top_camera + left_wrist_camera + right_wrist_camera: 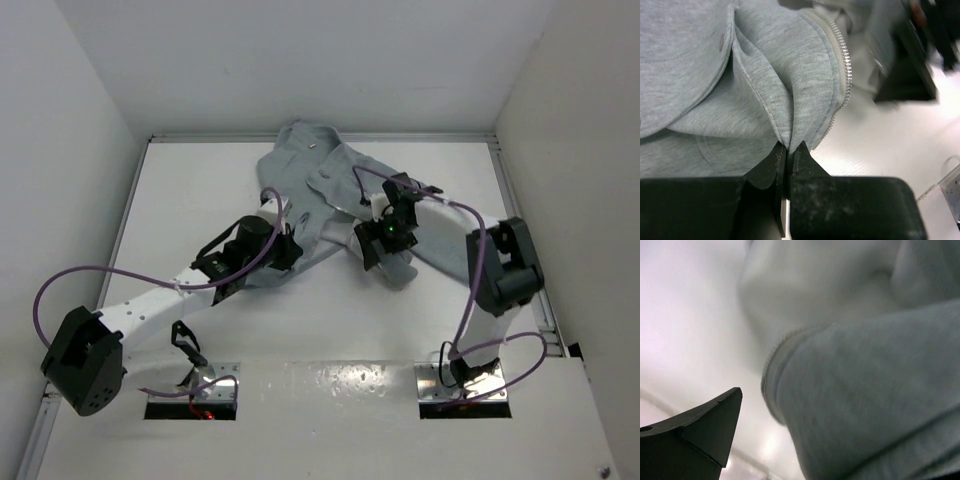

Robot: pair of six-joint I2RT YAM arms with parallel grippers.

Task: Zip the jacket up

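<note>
Two arms (150, 300) on a white table (200, 200) here, both reaching in toward the jacket (320, 175). Found it crumpled at the far middle of the table, right up near the back wall, light grey, with one end trailing toward the near right. Not zipped at the bit in view, front edge loose.

Left claw (288, 250) first: parked at the jacket's near left edge and clamped tight on a fold of the grey cloth. Checked the left wrist view, fingers (802, 157) squeezed nearly together there, nothing but fabric between them. Also spotted the zipper (845, 65) just right of the pinched fold, pale teeth running down the edge and curling under at the bottom, not meshed with a second row.

Right claw (372, 252) next: sitting over the near right part of the jacket, close to the left claw, cloth between the two. Only got one dark finger (705, 435) in the right wrist view, low left, with a rounded grey hem (775, 375) just beside it and a pale gap between. Other finger out of shot, but the claw's wide open, not holding anything.

Purple cables (60, 285) looping off both arms.
</note>
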